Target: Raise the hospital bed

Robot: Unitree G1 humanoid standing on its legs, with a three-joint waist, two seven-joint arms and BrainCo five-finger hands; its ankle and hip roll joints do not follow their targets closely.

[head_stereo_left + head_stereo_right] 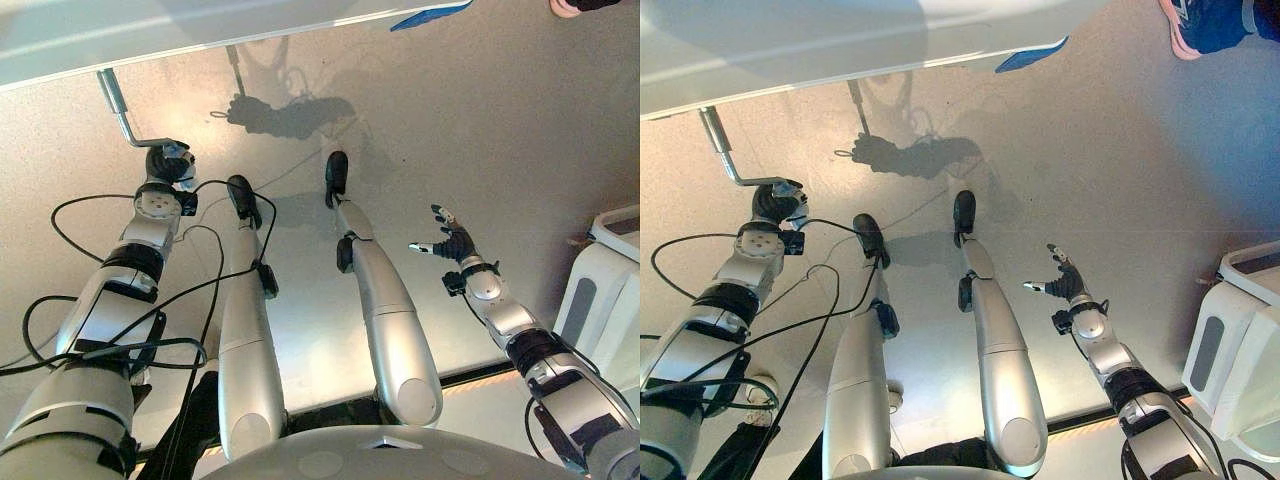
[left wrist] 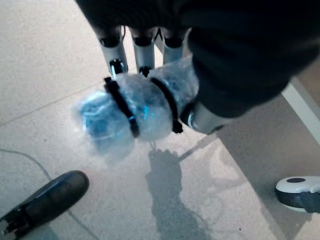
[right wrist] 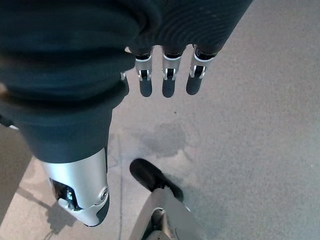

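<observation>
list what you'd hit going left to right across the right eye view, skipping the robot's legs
crank handle coming down from the bed → left hand closed on the handle's wrapped grip → right hand hanging open over the floor → person's shoe at the top → white unit at the right edge

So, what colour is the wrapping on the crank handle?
Clear film over blue, best in the left wrist view.
</observation>
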